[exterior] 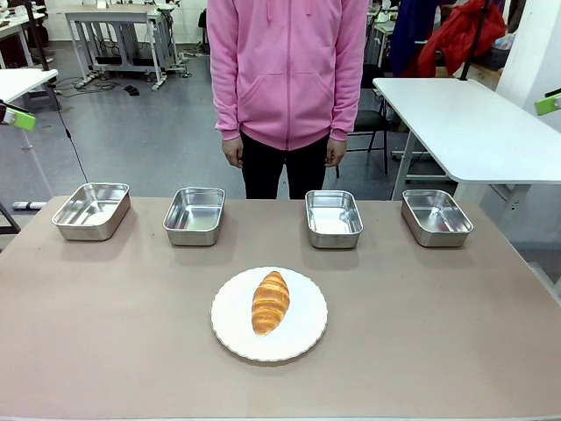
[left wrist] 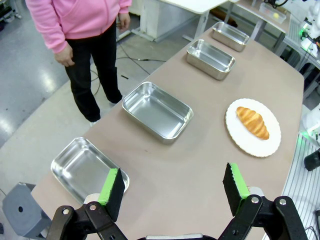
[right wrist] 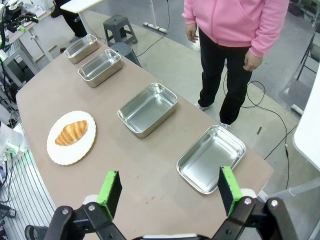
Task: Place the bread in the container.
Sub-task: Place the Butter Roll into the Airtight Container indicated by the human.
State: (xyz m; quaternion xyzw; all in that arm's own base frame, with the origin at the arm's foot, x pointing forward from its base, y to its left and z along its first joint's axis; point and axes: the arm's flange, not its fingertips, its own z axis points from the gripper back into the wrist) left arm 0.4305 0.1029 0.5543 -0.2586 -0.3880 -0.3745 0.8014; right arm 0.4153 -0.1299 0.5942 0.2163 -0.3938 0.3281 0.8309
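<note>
So the bread (exterior: 270, 303), a golden-brown ridged croissant with tapered ends, was lying in the middle of a round white plate (exterior: 230, 331) with a scalloped rim, near the robot's edge of the brownish table (exterior: 438, 342). Nothing was touching it.

Beyond the plate, along the far side of the table, sat a row of four shallow rectangular stainless-steel pans with rolled rims: the leftmost pan (exterior: 88, 231), the second pan (exterior: 193, 238), the third pan (exterior: 333, 242) and the rightmost pan (exterior: 435, 239). All four were empty. They look alike, so I honestly couldn't tell which one counts as the container. The two middle ones were closest to the plate.

The left gripper (left wrist: 172, 182) hung high over its end of the table, its green-padded fingers spread wide with nothing between them. Same deal with the right gripper (right wrist: 169, 185): spread wide, nothing in it, well away from the bread.

The person in a pink hoodie (exterior: 287, 70) stood behind the pans, arms hanging down, not pointing at anything.

My read: basically zero progress. Reaching, grasping, carrying and dropping it into a pan were all left to do.
</note>
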